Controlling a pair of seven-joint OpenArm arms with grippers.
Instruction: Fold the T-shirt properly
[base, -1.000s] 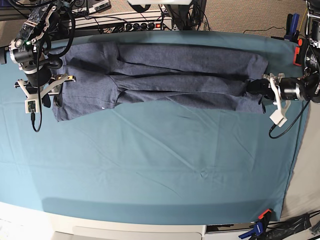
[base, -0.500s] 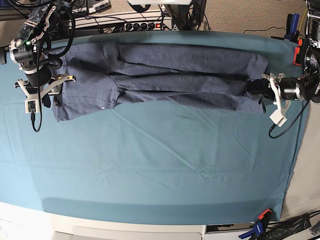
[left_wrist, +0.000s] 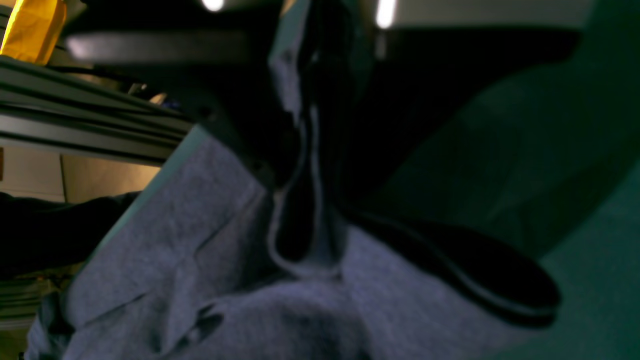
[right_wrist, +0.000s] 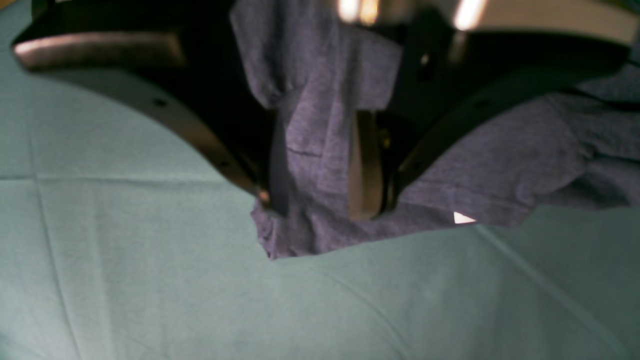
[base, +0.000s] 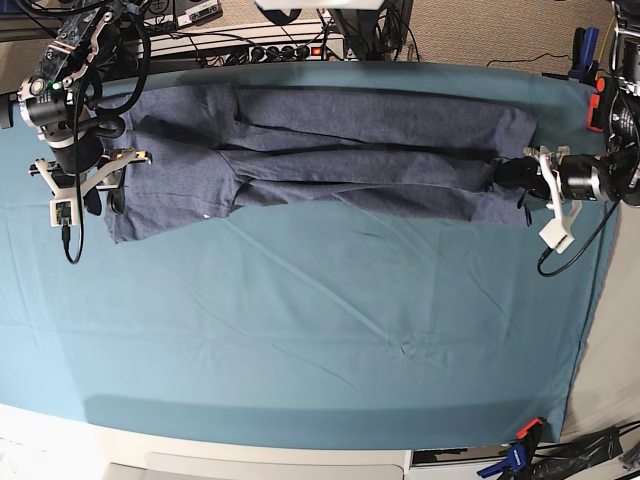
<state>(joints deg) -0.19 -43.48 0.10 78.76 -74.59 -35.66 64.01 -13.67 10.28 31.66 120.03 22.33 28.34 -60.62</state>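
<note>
The T-shirt (base: 330, 150) is pinched at one end. The right gripper (right_wrist: 320, 200) is part open over its blue-grey fabric, two dark fingers (right_wrist: 367, 165) apart, near the ragged bottom edge where a small white mark shows. The left gripper (left_wrist: 305, 220) squeezes a thin hem edge of the shirt, jaws almost together.

Nothing has moved since a second ago: both arms and the shirt sit exactly as before.

In the overhead view the right arm (base: 70, 110) reaches down over the shirt's end at the picture's left, and the left arm (base: 575, 180) lies low and level at the opposite end. The shirt stretches as a long, creased band across the far part of the table, on a teal table cloth (base: 320, 330). Cables and a power strip (base: 270, 48) lie beyond the far edge; a clamp (base: 520, 445) grips the near corner.
</note>
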